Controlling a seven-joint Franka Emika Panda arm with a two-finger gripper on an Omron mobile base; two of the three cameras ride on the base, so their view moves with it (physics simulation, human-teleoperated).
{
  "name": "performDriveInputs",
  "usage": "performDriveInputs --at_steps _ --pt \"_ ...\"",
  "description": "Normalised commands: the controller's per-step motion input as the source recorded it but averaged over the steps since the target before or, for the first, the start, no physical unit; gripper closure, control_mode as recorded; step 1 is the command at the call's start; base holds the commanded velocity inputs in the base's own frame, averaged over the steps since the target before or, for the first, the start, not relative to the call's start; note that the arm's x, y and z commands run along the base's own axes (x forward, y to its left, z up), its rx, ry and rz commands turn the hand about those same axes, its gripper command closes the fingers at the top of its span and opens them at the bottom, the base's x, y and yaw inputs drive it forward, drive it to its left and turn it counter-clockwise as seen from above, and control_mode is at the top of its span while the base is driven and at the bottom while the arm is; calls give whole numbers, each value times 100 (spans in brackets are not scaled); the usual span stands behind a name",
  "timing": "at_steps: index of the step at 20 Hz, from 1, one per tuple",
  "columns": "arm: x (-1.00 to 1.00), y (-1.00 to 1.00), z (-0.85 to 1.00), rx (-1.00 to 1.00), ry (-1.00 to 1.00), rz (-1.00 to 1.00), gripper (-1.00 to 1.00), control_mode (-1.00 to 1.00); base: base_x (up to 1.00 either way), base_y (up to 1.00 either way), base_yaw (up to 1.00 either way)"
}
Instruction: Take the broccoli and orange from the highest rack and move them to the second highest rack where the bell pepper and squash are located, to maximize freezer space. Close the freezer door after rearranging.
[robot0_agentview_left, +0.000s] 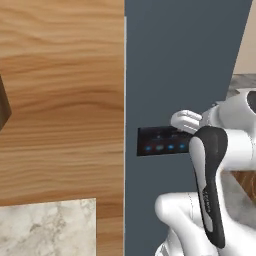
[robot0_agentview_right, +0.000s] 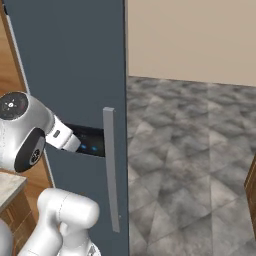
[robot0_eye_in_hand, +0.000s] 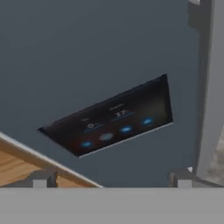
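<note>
The freezer door (robot0_agentview_right: 75, 65) stands shut, a tall slate-blue panel, with a dark control panel (robot0_eye_in_hand: 116, 120) lit by small blue dots set into its face and a grey bar handle (robot0_agentview_right: 111, 170) running upright along its right edge. The tool (robot0_eye_in_hand: 111, 181) hangs just in front of that panel with its two light grey tips spread as wide as they go and nothing between them. To the left of the freezer (robot0_agentview_left: 175, 60) is a brown wooden cupboard (robot0_agentview_left: 60, 100), with a corner of pale marble surface (robot0_agentview_left: 47, 227) near the base; to the right, grey stone floor (robot0_agentview_right: 200, 160) runs back to a beige wall (robot0_agentview_right: 190, 37). The door will likely feel stiff and heavy, swinging on a hinge, so the bar handle is the place to take hold, across its narrow width about midway up, pulling steadily outward; its smooth face could let the tips slide if the grip is shallow. The broccoli, the orange and both racks lie behind the shut door and cannot be seen, so their exact places are unknown; once reached, the orange should be firm and apt to roll, the broccoli light and lumpy. The handle's top and bottom are cut off in the hand view, and the panel's readouts are too blurred to read.
</note>
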Motion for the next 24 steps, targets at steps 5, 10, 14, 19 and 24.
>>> performDriveInputs --at_steps 5,10,14,19,24 --pt "72 6 0 24 0 -36 -100 -100 0 0 0" --pt "76 0 1 31 6 -26 -100 -100 0 0 0" --pt "82 0 0 27 1 -13 -100 -100 0 0 0" --pt "86 0 -6 22 0 -2 -100 -100 0 0 0" --pt "81 4 -10 16 1 0 -100 -100 0 0 0"
